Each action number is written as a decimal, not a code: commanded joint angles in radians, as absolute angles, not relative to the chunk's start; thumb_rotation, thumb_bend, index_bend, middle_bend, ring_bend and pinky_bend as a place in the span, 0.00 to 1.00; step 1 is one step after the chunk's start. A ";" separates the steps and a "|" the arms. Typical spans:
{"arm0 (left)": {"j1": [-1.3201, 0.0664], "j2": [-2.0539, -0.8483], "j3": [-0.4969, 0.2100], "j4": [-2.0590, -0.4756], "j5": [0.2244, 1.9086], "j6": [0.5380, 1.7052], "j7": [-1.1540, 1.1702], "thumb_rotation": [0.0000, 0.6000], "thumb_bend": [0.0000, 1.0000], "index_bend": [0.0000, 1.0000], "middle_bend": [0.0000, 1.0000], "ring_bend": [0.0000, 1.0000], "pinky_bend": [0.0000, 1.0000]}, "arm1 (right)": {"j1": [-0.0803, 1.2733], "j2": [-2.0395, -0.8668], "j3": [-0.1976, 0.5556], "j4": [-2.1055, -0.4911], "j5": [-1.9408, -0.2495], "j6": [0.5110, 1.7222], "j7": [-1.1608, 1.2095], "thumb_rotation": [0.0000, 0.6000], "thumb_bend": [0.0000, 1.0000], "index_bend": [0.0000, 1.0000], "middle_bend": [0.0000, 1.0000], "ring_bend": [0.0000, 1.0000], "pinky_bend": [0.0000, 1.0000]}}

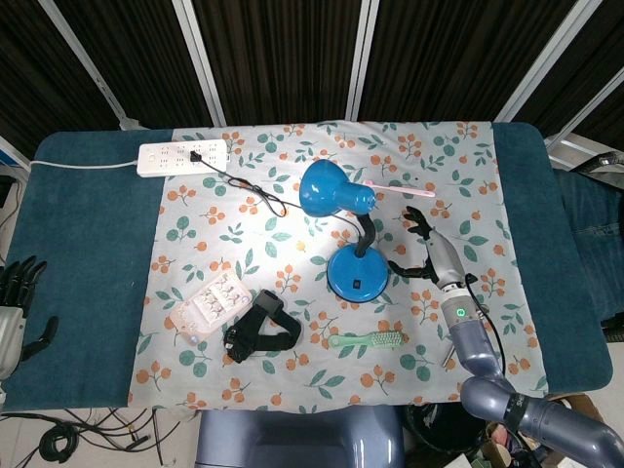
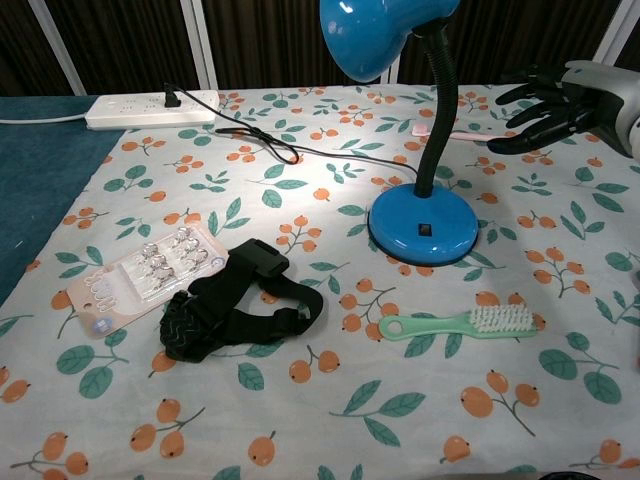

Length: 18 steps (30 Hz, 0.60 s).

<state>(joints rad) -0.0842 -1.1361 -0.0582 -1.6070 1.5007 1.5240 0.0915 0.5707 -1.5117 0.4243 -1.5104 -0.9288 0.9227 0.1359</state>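
Dark slatted panels behind; floral cloth (image 1: 292, 390) spread over a teal table (image 1: 78, 244). Blue lamp (image 1: 356, 273) standing near centre, lit, judging by the bright patch on the cloth at its 9 o'clock; head (image 1: 325, 188) bent over on the gooseneck toward 11 o'clock to throw light there. Cord (image 1: 244, 185) running from 10 o'clock to the power strip (image 1: 185, 156), plugged in, hence the strip's spot at the far edge.

Right hand (image 1: 424, 244) at 3 o'clock of the lamp, just beside the base, fingers spread apart, holding nothing, touching nothing visibly. Left hand (image 1: 19, 288) far out at 9 o'clock, off the cloth, fingers apart, empty.

Green brush (image 1: 369, 340) at 6 o'clock of the lamp; black strap (image 1: 258, 331) and white tray (image 1: 213, 304) at 8 o'clock; pink stick (image 1: 400, 187) at 1 o'clock.

Head view: both hands and the whole layout. Chest view: no left hand, but right hand (image 2: 545, 105) shown raised above the cloth, beyond the lamp's neck (image 2: 435, 110); tray's small round pieces clearer too.
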 commanded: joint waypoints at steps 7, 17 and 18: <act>-0.079 -1.134 -0.057 -1.611 1.497 1.529 0.089 1.00 0.39 0.00 0.02 0.00 0.03 | 0.582 -1.513 0.422 -1.526 -0.910 0.928 0.126 1.00 0.14 0.00 0.11 0.19 0.15; -0.081 -1.132 -0.054 -1.614 1.499 1.522 0.090 1.00 0.39 0.00 0.02 0.00 0.03 | 0.600 -1.512 0.424 -1.539 -0.890 0.936 0.109 1.00 0.14 0.00 0.11 0.19 0.15; -0.081 -1.132 -0.054 -1.614 1.500 1.523 0.090 1.00 0.39 0.00 0.02 0.00 0.03 | 0.603 -1.514 0.424 -1.538 -0.887 0.937 0.106 1.00 0.14 0.00 0.11 0.19 0.15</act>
